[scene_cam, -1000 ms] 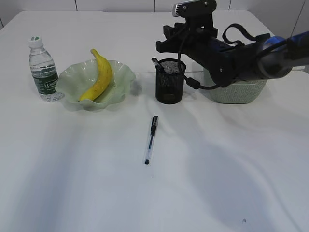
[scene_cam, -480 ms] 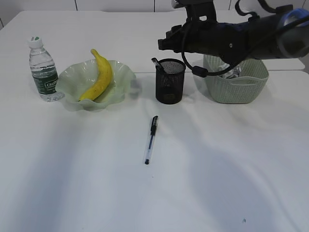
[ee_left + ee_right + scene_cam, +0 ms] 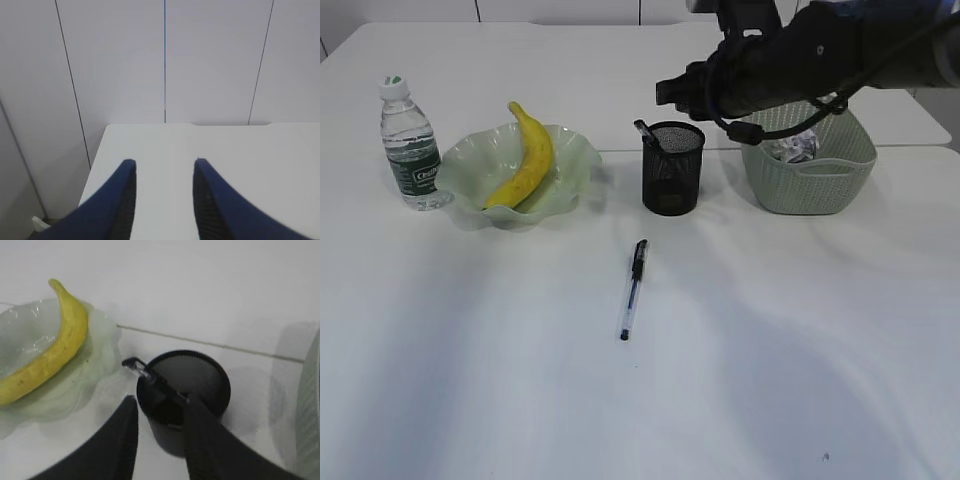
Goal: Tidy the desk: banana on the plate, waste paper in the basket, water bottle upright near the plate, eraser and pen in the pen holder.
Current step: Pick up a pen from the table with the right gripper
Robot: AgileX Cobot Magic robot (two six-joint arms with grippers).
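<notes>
Judging from the layout, the outstanding item is the slim clear-barrelled pen with a black cap (image 3: 633,288), which lies flat on the plain white tabletop (image 3: 770,360), well apart from and in front of the black metal mesh cylindrical pen holder (image 3: 672,168). Its long axis runs nearly front to back, cap end toward the holder and tip toward the camera with a slight lean to the left. The right arm is the nearer one: the right pincer (image 3: 157,432) hangs higher than the holder and on its near side, and the pen lies lower, also on the near side of the holder. The wrist view shows its dark fingers parted about a third of the way, released, with nothing between them; a second pen (image 3: 152,380) leans inside the holder below. The left pincer (image 3: 164,200) is outside the exterior view, partly open and empty, facing a bare tabletop edge and wall.
</notes>
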